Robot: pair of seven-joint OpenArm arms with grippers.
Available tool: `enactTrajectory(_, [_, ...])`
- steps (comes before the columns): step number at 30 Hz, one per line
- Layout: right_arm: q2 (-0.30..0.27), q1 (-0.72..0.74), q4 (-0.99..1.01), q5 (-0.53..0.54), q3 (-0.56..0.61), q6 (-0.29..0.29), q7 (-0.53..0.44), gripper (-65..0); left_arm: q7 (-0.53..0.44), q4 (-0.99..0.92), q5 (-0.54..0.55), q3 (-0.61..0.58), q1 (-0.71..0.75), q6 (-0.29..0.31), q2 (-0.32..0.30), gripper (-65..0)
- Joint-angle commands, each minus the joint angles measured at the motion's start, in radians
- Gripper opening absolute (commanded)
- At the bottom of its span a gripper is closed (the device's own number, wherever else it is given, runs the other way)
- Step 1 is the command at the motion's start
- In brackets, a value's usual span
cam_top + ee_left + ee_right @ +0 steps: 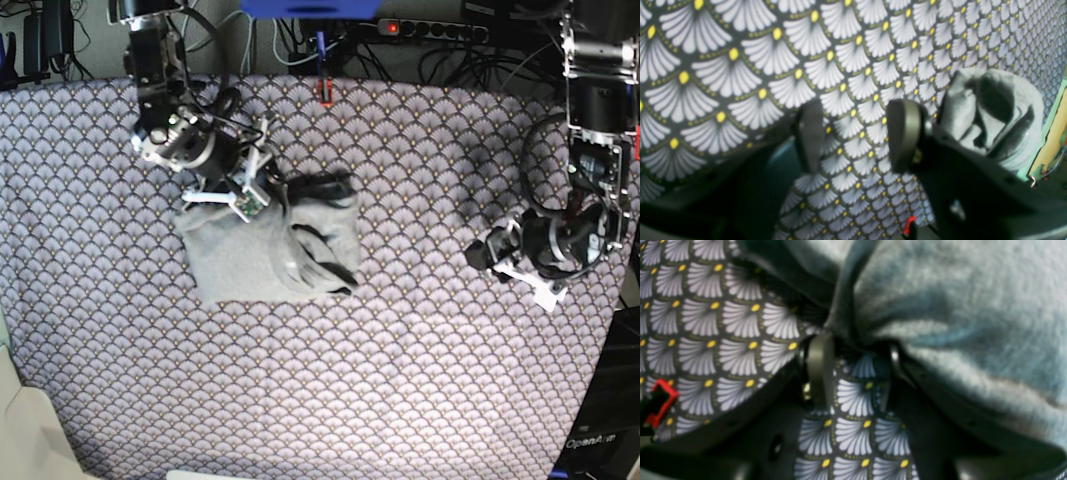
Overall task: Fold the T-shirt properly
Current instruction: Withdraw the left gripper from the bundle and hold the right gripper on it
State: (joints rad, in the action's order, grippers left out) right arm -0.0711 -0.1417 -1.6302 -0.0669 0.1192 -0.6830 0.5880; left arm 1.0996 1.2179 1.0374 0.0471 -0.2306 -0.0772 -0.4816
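the plain light grey short-sleeved knit cotton t-shirt [265, 245] is lying as a compact, roughly rectangular bundle on the tabletop, which is covered by a purple-grey fan-scale patterned cloth [400, 330]. the folding is judged to be not yet done: the garment is still bunched into a crumpled heap. the side of the heap away from the right end effector is being left lumpy, with dark inner folds and loose edges showing, so spreading the shirt out flat and all the folding are judged to be remaining.

the right end effector [853, 350] is being held at the upper edge of the bundle, with the shirt just ahead of it and to one side. its jaws are standing partly apart, with the patterned cloth showing between them. bunched grey fabric is touching the fingertips, but whether any of it is actually being gripped cannot be told.

the left end effector [857, 133] is being held well apart from the shirt, low over the patterned cloth. its jaws are partly open and nothing is being held; the shirt is being seen beyond it and off to one side as a crumpled grey mound.

the long axis of the heap is running roughly across the tabletop, slightly tilted, from beneath the right end effector towards the left one. which end is the neckline cannot be told.
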Motion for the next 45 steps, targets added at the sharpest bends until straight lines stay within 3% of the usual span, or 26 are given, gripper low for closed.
enactTrajectory(1, [0.0, 0.027, -0.017, 0.02, 0.0, 0.004, -0.026, -44.6, -0.006, 0.012, 0.013, 0.009, -0.022, 0.009, -0.013, -34.1])
enactTrajectory(6, [0.0, 0.032, -0.017, 0.023, 0.0, 0.004, -0.027, -46.9, 0.0, 0.012, 0.013, 0.009, -0.02, 0.009, -0.013, -34.1])
enactTrajectory(11, [0.014, 0.032, -0.017, 0.02, 0.003, 0.004, -0.027, -64.6, -0.006, 0.018, 0.013, 0.009, -0.008, 0.009, -0.013, -34.1])
enactTrajectory(30, [0.043, -0.042, -0.147, 0.02, 0.046, 0.006, -0.075, -65.0, -0.006, 0.018, 0.013, 0.009, 0.013, 0.011, -0.013, -34.2])
enactTrajectory(33, [0.055, -0.04, -0.132, 0.02, 0.041, 0.007, -0.075, -63.1, -0.006, 0.018, 0.013, 0.009, 0.013, 0.011, -0.013, -34.2])
enactTrajectory(36, [0.06, -0.037, -0.118, 0.019, 0.006, 0.009, -0.075, -56.8, -0.006, 0.018, 0.013, 0.009, 0.015, 0.011, -0.013, -34.2])
enactTrajectory(41, [0.086, -0.042, -0.121, 0.02, -0.048, 0.058, -0.082, -45.6, -0.006, 0.018, 0.013, 0.009, 0.015, 0.011, -0.013, -34.0])
enactTrajectory(45, [0.083, -0.039, -0.12, 0.02, -0.048, 0.058, -0.082, -44.3, -0.006, 0.018, 0.013, 0.009, 0.015, 0.011, -0.013, -34.0])
